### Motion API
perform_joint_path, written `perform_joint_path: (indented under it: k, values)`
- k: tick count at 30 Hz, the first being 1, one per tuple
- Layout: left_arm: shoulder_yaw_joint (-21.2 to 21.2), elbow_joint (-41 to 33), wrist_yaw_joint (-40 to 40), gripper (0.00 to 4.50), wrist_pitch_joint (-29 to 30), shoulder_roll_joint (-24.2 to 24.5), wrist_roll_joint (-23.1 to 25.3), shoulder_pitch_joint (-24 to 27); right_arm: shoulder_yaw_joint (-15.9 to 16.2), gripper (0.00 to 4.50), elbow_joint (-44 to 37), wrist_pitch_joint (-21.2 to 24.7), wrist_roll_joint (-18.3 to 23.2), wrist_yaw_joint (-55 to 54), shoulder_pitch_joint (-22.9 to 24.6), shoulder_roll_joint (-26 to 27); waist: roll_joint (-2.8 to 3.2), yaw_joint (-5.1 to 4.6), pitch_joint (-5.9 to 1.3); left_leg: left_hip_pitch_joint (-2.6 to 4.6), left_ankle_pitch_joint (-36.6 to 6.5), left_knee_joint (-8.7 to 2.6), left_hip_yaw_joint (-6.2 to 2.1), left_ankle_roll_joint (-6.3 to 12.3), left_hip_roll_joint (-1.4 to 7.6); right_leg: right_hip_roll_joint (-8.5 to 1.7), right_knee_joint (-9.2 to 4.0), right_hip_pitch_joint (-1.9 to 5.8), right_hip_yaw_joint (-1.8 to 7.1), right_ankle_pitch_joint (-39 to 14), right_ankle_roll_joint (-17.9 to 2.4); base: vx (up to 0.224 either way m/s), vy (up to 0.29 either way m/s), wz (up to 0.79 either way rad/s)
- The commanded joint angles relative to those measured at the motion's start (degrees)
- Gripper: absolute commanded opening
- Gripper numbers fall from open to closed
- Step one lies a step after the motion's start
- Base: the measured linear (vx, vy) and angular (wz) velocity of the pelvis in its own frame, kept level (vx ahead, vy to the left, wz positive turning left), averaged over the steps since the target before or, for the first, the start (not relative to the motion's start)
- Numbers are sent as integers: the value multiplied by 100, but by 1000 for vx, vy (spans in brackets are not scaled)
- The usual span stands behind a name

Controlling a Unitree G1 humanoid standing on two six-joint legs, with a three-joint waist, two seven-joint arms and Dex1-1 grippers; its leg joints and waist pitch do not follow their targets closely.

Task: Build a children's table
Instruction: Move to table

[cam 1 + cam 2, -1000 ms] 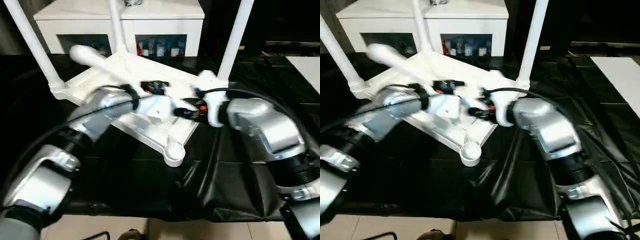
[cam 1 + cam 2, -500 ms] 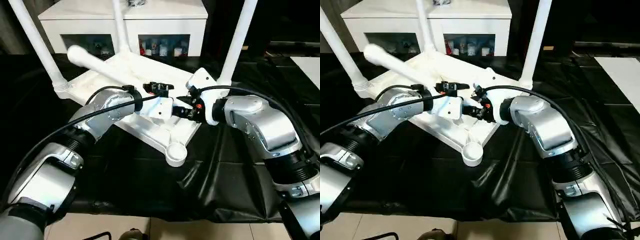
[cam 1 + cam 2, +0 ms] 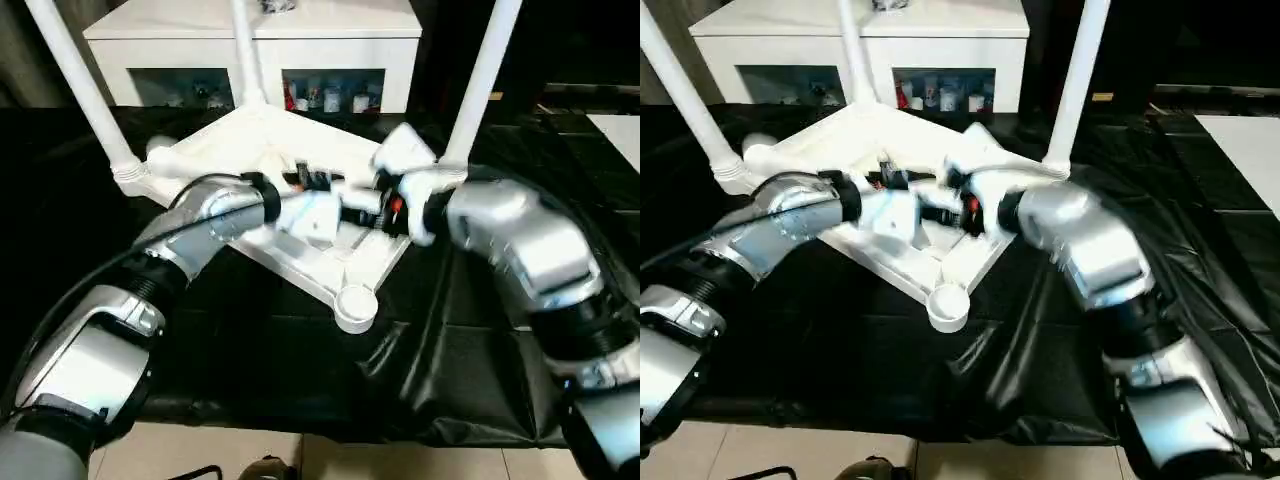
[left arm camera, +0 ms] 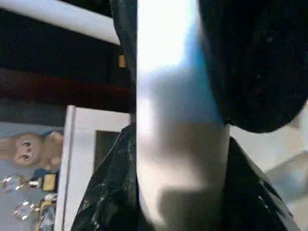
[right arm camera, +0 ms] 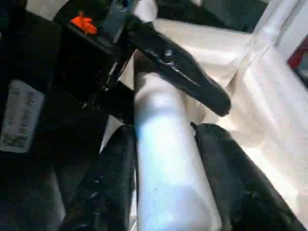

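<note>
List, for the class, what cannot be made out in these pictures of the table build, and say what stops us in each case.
- Threaded end of the fourth leg: in the right wrist view, the bottom edge cuts it off.
- Tops of the three standing legs: the head views' upper edge cuts them off.
- The grippers' meeting point over the tabletop: blurred in both head views.
- Items behind the cabinet glass: too small.

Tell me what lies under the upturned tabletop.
Under the tabletop lies crumpled black sheeting, spreading past its edges toward the white cabinet. What the sheeting itself covers is hidden, as is the part directly beneath the tabletop.
</note>
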Motion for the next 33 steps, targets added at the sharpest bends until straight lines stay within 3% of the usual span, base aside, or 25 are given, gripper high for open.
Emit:
perform_joint_path:
  k: [1,3,4,5,6,8,9,11,13,14,15,16,18,20,22,24,28,30,33]
  values:
    - [0,-5,-72,152,-213,60,7,-103,-678,246,153,-317,-54,-392,-346,-91,32,-2,-559,201,-695,-393,-270,-82,571,-649,-278,293,316,779,-1530,0,0,0]
    - [24,37,-60,152,-229,87,10,-142,-1071,257,258,-428,190,-483,-476,-27,28,-1,-548,192,-662,-398,-271,-49,569,-647,-278,300,311,785,-1515,0,0,0]
    - [26,40,-60,152,-231,89,9,-145,-1105,264,264,-433,214,-488,-485,-19,14,-6,-549,193,-658,-397,-267,-21,570,-658,-286,306,317,785,-1523,0,0,0]
    - [86,65,11,152,-253,140,19,-202,-1664,267,326,-667,586,-620,-599,61,17,-8,-560,178,-599,-382,-262,35,562,-661,-275,312,316,849,-1554,0,0,0]
    - [98,69,20,152,-254,151,22,-214,-1772,267,333,-707,666,-643,-619,79,23,-3,-561,175,-592,-382,-267,52,567,-670,-275,314,315,855,-1556,0,0,0]
    - [168,79,80,151,-256,208,27,-279,-2368,267,327,-886,1149,-849,-734,254,47,7,-564,179,-544,-379,-269,71,572,-654,-271,305,301,859,-1549,0,0,0]
    - [173,85,84,151,-257,215,24,-288,-2446,267,323,-890,1226,-881,-752,288,52,1,-578,177,-535,-373,-270,90,578,-664,-259,300,301,909,-1566,0,0,0]
    - [251,148,165,151,-266,290,-11,-380,-3094,267,252,-1011,1883,-1129,-860,579,86,2,-578,183,-497,-376,-274,95,573,-642,-253,289,279,891,-1533,0,0,0]
    - [345,248,208,151,-256,364,-58,-461,-3481,267,182,-1138,2358,-1222,-884,762,87,-8,-569,186,-597,-394,-266,72,595,-679,-286,262,310,733,-1446,0,0,0]
    - [391,272,239,151,-242,399,-76,-475,-3590,267,127,-1159,2532,-1237,-860,826,42,-13,-556,197,-631,-408,-250,45,585,-651,-308,264,305,607,-1409,0,0,0]
    - [391,272,239,151,-242,399,-76,-475,-3590,267,127,-1159,2532,-1237,-860,826,77,44,-572,242,-605,-376,-195,24,556,-617,-306,226,301,562,-1386,0,0,0]
    - [411,290,255,151,-234,432,-74,-483,-3673,267,82,-1170,2658,-1253,-834,874,118,51,-577,197,-453,-378,-193,74,549,-612,-274,247,289,675,-1357,0,0,0]
    - [552,297,210,151,-203,468,-231,-434,-3640,267,-30,-1189,2628,-1200,-691,889,191,58,-609,199,-342,-371,-220,105,563,-611,-248,241,256,875,-1296,0,0,0]
    - [689,268,164,151,-145,465,-406,-404,-3539,267,-51,-1208,2477,-1161,-585,860,149,28,-598,168,-435,-387,-220,80,553,-635,-260,267,248,896,-1360,0,0,0]
    - [1131,156,-24,151,110,402,-989,-411,-3188,267,-33,-1368,2023,-1080,-287,772,106,15,-597,162,-553,-386,-206,14,540,-647,-275,274,243,729,-1468,0,0,0]
    - [1363,80,-143,151,284,374,-1307,-448,-3001,267,-22,-1459,1831,-1041,-128,746,119,15,-583,151,-593,-382,-204,6,534,-653,-284,270,243,544,-1480,0,0,0]
    - [1988,-436,-561,151,977,328,-2427,-488,-2536,267,-27,-1711,1570,-960,274,790,135,25,-585,179,-640,-379,-200,42,556,-643,-296,230,248,366,-1483,0,0,0]
    - [2125,-621,-582,151,1190,288,-2671,-436,-2500,267,-62,-1728,1571,-960,318,815,141,32,-587,168,-567,-377,-205,72,572,-657,-277,239,246,469,-1500,0,0,0]
    - [2664,-1334,-613,151,2121,55,-3664,-192,-2459,267,-183,-1742,1609,-928,455,912,140,39,-591,153,-510,-365,-198,170,581,-651,-246,222,222,652,-1588,0,0,0]
